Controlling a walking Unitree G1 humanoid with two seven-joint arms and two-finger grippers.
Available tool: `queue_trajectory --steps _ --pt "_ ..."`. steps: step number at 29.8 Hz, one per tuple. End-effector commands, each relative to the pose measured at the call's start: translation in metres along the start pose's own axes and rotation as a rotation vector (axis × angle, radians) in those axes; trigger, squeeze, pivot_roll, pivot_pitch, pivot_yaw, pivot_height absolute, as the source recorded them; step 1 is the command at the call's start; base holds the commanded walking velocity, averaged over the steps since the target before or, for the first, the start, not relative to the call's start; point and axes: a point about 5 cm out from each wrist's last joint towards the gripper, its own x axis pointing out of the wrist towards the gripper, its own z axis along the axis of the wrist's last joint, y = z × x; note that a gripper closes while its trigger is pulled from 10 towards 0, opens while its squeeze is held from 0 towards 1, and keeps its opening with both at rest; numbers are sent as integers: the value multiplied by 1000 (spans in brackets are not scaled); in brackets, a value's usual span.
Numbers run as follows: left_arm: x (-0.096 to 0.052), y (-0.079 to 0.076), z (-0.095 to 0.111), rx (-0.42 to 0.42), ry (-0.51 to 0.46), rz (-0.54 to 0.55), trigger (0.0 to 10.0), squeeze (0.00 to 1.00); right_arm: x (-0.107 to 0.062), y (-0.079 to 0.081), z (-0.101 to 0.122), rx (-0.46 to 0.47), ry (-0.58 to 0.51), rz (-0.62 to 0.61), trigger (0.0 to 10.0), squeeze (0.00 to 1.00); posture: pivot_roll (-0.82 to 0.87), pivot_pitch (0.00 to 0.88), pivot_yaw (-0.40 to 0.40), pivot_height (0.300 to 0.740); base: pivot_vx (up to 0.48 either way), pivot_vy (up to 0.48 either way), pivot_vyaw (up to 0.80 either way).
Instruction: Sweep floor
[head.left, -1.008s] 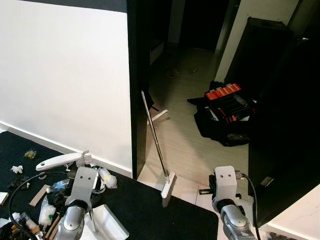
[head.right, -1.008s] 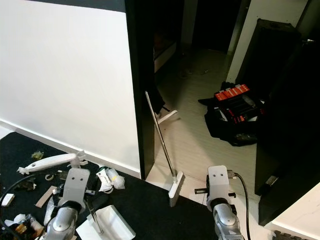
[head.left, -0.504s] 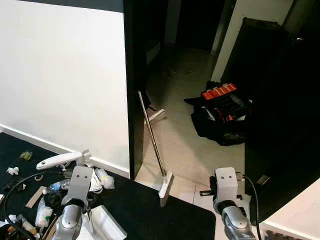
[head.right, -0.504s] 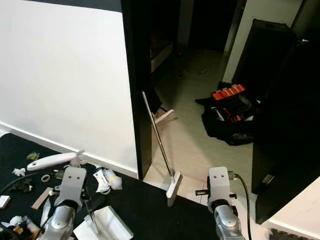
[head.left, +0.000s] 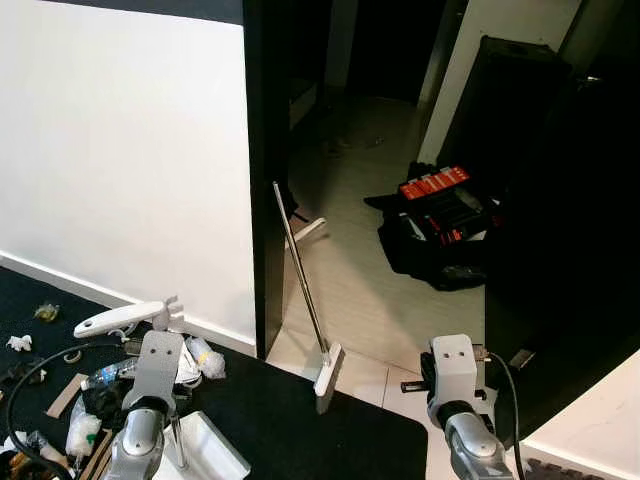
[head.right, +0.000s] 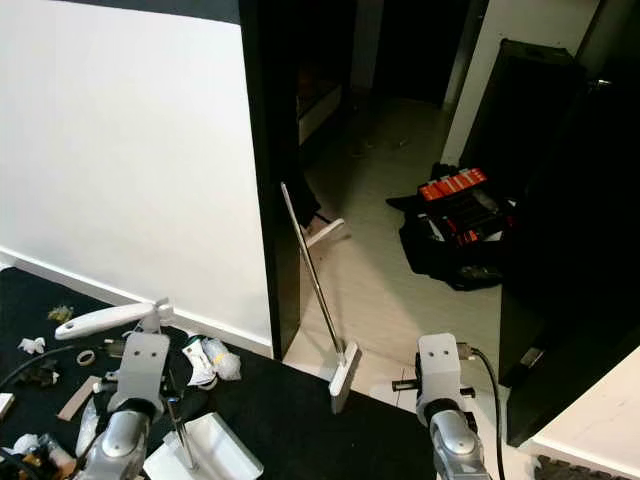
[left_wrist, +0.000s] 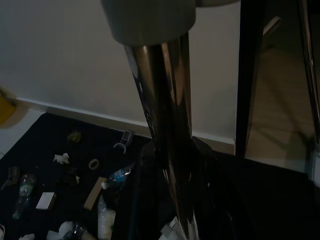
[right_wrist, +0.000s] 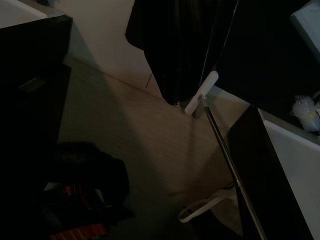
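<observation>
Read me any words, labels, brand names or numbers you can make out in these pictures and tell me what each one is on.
No text can be read.
Red and black case on the hallway floor: pale marks on its red strip, too small to read.
Plastic bottles and wrappers in the litter by the white wall: labels too small and blurred to read.

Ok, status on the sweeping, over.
Left pincer shut on dustpan pole. Broom leaning on black door frame, untouched. Litter on dark mat.
</observation>
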Motion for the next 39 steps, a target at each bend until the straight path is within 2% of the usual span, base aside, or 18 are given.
queue_trajectory --steps 1,8,13,16,17,18,26,30,35,39 --pt "2 -1 14 -25 -99 -22 10000 0 -2 -1 -4 8 15 -8 10000 0 -47 157 -40 740 0 0 0" --pt "8 -5 43 -73 -218 -107 10000 0 0 -3 -2 13 10 -22 10000 0 -39 149 -24 740 0 0 0" --pt "8 -14 50 -123 -228 -191 10000 0 0 -1 -2 17 11 -23 10000 0 -34 144 -22 740 0 0 0" --pt "6 -19 52 -177 -225 -236 10000 0 1 1 -1 20 11 -21 10000 0 -32 140 -21 740 0 0 0" --pt "5 -22 53 -230 -223 -256 10000 0 1 2 -1 22 10 -19 10000 0 -30 136 -22 740 0 0 0" --pt "5 -23 54 -248 -226 -262 10000 0 1 2 -1 22 10 -18 10000 0 -29 135 -21 740 0 0 0" --pt "-2 -29 43 -205 -197 -295 10000 0 2 2 -1 21 11 -17 10000 0 -29 130 -22 740 0 0 0" --pt "-8 -39 31 -176 -143 -329 10000 0 3 2 0 21 9 -14 10000 0 -33 123 -25 740 0 0 0" --pt "-9 -44 29 -185 -130 -351 10000 0 3 2 0 19 9 -14 10000 0 -32 121 -26 740 0 0 0" --pt "-14 -54 30 -238 -119 -455 10000 0 3 3 1 18 7 -12 10000 0 -32 116 -26 740 0 0 0"
